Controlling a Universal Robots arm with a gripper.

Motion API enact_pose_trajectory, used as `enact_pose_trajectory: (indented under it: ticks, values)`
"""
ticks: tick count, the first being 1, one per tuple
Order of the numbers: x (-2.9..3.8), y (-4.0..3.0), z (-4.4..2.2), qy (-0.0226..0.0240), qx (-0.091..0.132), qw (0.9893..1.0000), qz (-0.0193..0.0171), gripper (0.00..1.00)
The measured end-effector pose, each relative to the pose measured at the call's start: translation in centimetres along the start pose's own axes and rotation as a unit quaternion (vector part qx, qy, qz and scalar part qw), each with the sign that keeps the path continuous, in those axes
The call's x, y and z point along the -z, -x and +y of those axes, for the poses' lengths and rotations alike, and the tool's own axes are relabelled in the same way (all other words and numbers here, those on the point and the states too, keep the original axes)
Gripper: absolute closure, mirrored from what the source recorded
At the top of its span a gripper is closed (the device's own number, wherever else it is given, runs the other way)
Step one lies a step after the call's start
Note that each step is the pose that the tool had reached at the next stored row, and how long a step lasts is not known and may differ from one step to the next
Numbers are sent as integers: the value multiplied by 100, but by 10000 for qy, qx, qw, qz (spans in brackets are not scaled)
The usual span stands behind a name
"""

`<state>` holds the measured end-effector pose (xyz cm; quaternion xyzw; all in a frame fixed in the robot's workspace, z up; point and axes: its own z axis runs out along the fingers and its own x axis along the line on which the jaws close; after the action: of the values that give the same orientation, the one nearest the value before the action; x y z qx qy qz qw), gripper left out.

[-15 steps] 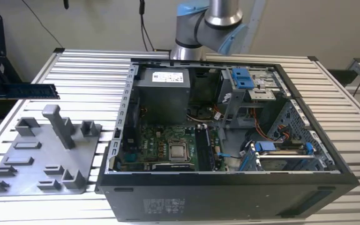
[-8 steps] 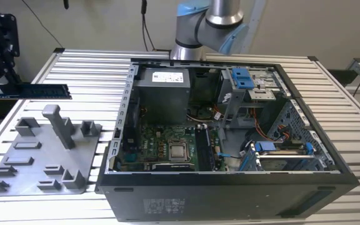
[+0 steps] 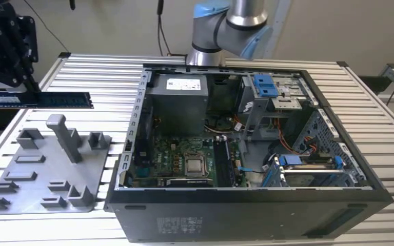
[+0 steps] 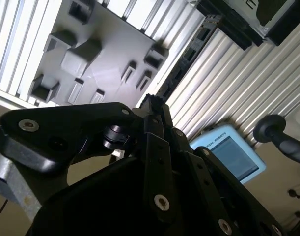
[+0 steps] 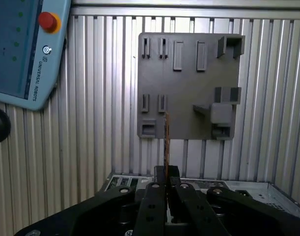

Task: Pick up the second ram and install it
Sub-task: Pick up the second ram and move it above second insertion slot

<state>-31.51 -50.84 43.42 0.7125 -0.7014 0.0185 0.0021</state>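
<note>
The gripper (image 5: pixel 166 173) is clamped on the second ram (image 5: pixel 166 137). In the first wrist view its fingers pinch the stick, which shows edge-on as a thin line rising from between them. In the exterior view the gripper (image 3: pixel 30 88) holds the stick (image 3: pixel 53 99) in the air, level and clear of everything, above the far edge of the grey tray (image 3: pixel 46 174), which lies at the worktop's (image 3: pixel 101 66) near corner on the exterior view's left. The stick's long axis runs roughly along the worktop's far edge. The open computer case (image 3: pixel 252 215) stands well apart, toward the exterior view's right. On its motherboard (image 3: pixel 176 159) the memory slots (image 3: pixel 221 161) appear to run from far edge to near edge, so the stick looks crosswise to them.
</note>
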Motion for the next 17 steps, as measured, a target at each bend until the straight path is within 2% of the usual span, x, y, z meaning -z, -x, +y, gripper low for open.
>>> enact_pose_trajectory:
  ticks: [17]
  values:
    - [-10,-6,-413,6,0,10000,0,86]
